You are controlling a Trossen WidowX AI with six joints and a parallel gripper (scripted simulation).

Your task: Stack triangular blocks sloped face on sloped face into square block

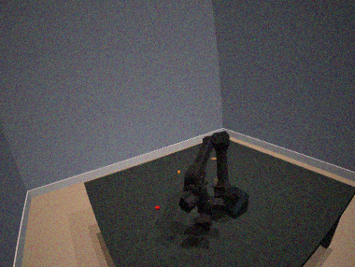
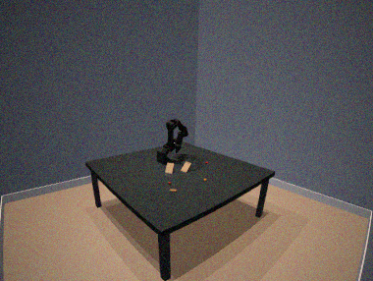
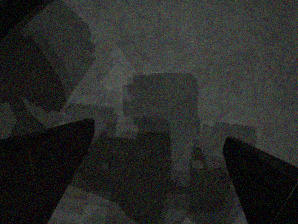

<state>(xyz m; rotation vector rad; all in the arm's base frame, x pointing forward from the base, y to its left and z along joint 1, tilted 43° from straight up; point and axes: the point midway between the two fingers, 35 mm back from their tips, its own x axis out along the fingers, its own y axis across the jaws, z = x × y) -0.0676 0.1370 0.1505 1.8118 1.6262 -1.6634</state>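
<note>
Two tan triangular blocks show in the exterior view: one block (image 2: 170,168) on the left and the other block (image 2: 186,167) on the right. They stand apart on the dark table (image 2: 133,182) (image 1: 126,187), in front of the arm. Which way their sloped faces point is too small to tell. In the top view the arm hides most or all of both. My gripper (image 3: 160,135) is open, with nothing between its fingers. In the exterior view it is raised behind the blocks. The wrist view shows dark surface and shadows, and no block.
A red piece (image 1: 157,207) (image 2: 206,162) and a small orange piece (image 1: 178,172) (image 2: 205,180) lie to one side of the blocks. Another red piece (image 2: 170,183) and a longer orange piece (image 2: 173,190) (image 1: 214,159) lie farther out from the arm, beyond the blocks.
</note>
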